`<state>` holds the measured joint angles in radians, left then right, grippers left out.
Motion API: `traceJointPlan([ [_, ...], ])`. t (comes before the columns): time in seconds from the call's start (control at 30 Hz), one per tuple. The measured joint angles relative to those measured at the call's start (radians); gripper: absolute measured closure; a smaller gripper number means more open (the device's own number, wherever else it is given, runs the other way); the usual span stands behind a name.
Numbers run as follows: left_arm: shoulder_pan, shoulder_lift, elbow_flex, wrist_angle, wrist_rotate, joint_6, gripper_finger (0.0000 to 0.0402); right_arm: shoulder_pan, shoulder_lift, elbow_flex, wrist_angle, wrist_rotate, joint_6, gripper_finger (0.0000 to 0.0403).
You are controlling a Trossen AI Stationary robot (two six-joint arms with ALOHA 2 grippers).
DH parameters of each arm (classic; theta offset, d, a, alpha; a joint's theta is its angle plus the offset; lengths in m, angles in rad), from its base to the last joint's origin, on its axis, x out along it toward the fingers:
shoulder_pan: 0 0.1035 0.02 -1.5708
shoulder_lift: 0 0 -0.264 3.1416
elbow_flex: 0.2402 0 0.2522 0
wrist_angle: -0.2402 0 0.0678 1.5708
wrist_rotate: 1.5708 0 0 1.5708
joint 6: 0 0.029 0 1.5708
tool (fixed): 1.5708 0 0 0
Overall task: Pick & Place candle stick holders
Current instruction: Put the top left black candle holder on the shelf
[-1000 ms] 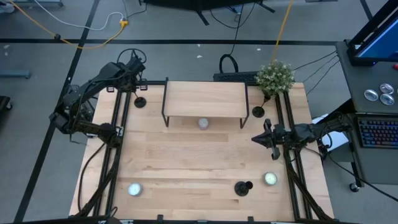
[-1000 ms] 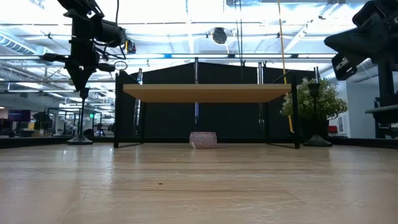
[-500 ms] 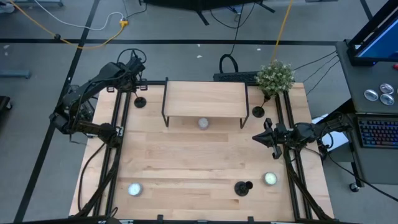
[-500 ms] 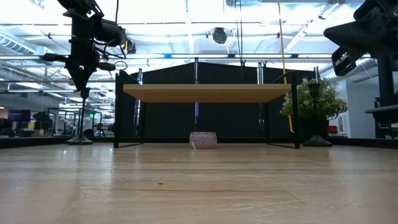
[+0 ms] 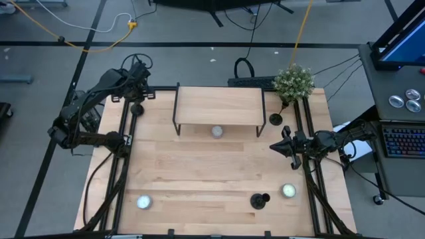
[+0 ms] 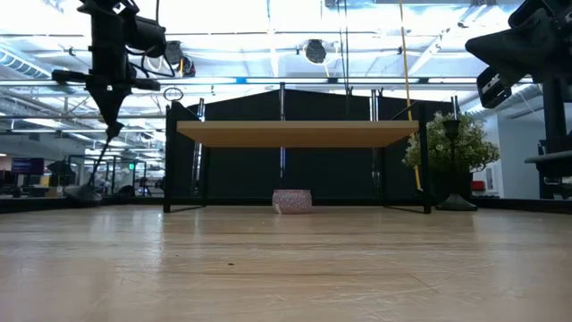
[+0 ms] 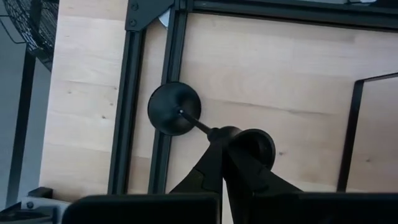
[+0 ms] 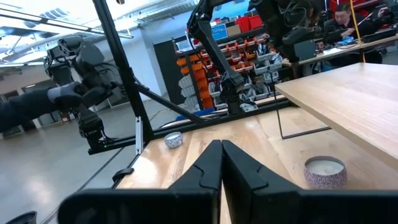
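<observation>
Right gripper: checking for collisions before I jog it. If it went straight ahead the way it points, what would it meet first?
Probably nothing soon: the right gripper points across bare table toward the left arm's side, passing beside the tealight candle. Depth is unclear.

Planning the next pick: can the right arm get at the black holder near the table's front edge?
Probably yes. The right gripper, shut and empty, hovers with only bare table between it and that candle stick holder; the tealight sits beside it, apart.
</observation>
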<state>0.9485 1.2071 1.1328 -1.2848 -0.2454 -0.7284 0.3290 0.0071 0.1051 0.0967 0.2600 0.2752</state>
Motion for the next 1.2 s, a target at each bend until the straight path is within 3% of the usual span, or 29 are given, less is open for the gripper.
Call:
traceJointPlan([
  [0.17, 0.0, -0.009, 0.0, -0.003, 0.041, 0.0, 0.0401, 0.0, 0.0, 0.0, 0.0, 0.0, 0.0, 0.0403],
  [0.63, -0.011, -0.01, 0.002, 0.023, 0.289, 0.068, 0.0402, 0.0, 0.0, 0.001, 0.001, 0.0, 0.006, 0.0403],
  [0.93, -0.057, -0.013, 0.009, -0.103, 0.385, 0.133, 0.0401, 0.0, 0.0, 0.001, 0.001, 0.0, 0.168, 0.0403],
  [1.2, -0.08, -0.013, 0.199, -0.279, 0.377, 0.157, 0.0401, 0.0, 0.0, 0.002, 0.0, 0.002, 0.169, 0.0403],
])
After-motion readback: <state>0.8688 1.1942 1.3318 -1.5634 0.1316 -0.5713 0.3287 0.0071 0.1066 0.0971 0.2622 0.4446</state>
